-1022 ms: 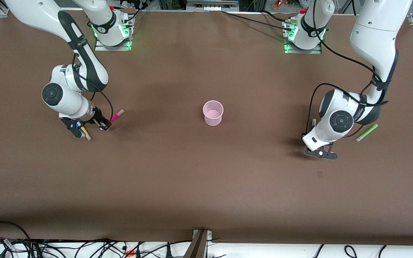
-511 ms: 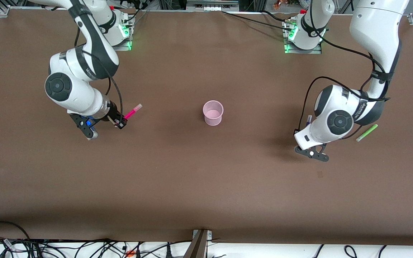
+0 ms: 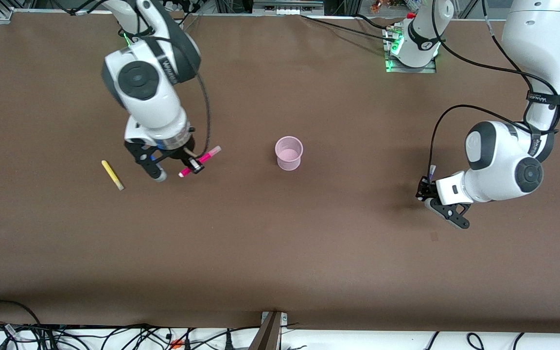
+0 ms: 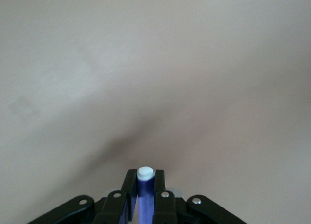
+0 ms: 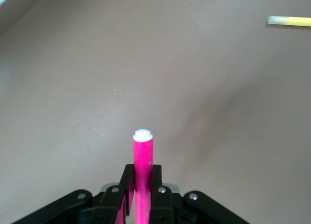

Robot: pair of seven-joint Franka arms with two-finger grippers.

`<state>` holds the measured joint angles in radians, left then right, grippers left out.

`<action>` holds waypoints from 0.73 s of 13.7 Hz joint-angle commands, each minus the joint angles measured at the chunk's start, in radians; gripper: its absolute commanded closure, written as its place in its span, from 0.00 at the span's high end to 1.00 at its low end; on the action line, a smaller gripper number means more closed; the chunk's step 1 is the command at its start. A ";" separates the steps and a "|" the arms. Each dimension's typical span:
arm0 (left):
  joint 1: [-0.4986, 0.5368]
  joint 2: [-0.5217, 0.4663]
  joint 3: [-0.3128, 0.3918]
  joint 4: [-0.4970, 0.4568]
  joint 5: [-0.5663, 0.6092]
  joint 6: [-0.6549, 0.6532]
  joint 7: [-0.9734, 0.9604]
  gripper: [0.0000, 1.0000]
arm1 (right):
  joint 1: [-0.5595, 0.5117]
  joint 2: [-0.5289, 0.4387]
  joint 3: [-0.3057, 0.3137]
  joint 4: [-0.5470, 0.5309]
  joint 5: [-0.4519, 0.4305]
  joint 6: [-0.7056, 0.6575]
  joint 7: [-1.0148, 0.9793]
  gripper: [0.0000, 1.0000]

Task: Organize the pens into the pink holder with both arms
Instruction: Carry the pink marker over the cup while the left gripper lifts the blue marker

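While the pink holder point(image 3: 289, 153) stands mid-tabletop, the right gripper point(image 3: 190, 167) hangs over the tabletop between it and the yellow pen point(image 3: 112, 174), jaws clamped on the magenta pen point(image 3: 201, 161). Toward the left arm's end, the left gripper point(image 3: 425, 190) grips the dark purple pen point(image 4: 144, 192), its pale tip protruding past the jaws.

A brown table point(image 3: 280, 253) fills most of the front view, its surface matte and plain, with a small dark spot point(image 3: 434, 236) toward the left arm's end. Along the edge nearest the front camera runs a white strip littered with tangled black cables point(image 3: 114, 335). A dark metal bracket point(image 3: 271, 329) stands at the middle of that edge. At the table's corners by the bases, silver aluminium frame rails point(image 3: 3, 10) show.
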<state>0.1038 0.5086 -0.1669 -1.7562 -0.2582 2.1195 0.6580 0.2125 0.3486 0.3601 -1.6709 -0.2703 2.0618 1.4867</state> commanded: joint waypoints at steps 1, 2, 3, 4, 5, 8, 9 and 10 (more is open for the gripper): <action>0.031 0.022 -0.008 0.070 -0.209 -0.146 0.171 0.00 | 0.074 0.067 -0.001 0.077 -0.110 -0.003 0.179 0.00; 0.048 0.036 -0.008 0.084 -0.280 -0.195 0.223 0.00 | 0.106 0.081 -0.001 0.086 -0.150 0.013 0.254 0.00; 0.066 0.048 -0.008 0.107 -0.330 -0.235 0.280 0.00 | 0.137 0.095 -0.003 0.095 -0.196 0.033 0.336 0.00; 0.080 0.066 -0.008 0.144 -0.373 -0.287 0.332 0.00 | 0.169 0.110 -0.003 0.105 -0.272 0.037 0.406 0.00; 0.097 0.094 -0.008 0.191 -0.412 -0.359 0.380 0.00 | 0.192 0.122 -0.003 0.111 -0.333 0.038 0.470 0.00; 0.134 0.143 -0.010 0.251 -0.571 -0.536 0.455 0.00 | 0.266 0.187 -0.006 0.181 -0.408 0.037 0.627 0.00; 0.139 0.146 -0.008 0.251 -0.661 -0.596 0.477 0.00 | 0.293 0.205 -0.009 0.195 -0.437 0.035 0.683 0.00; 0.139 0.149 -0.008 0.251 -0.721 -0.639 0.488 0.00 | 0.323 0.213 -0.015 0.195 -0.482 0.032 0.725 0.00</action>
<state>0.2335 0.6260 -0.1659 -1.5434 -0.8780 1.5634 1.1006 0.4799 0.5164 0.3607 -1.5311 -0.6858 2.1081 2.1253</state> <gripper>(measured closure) 0.819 0.828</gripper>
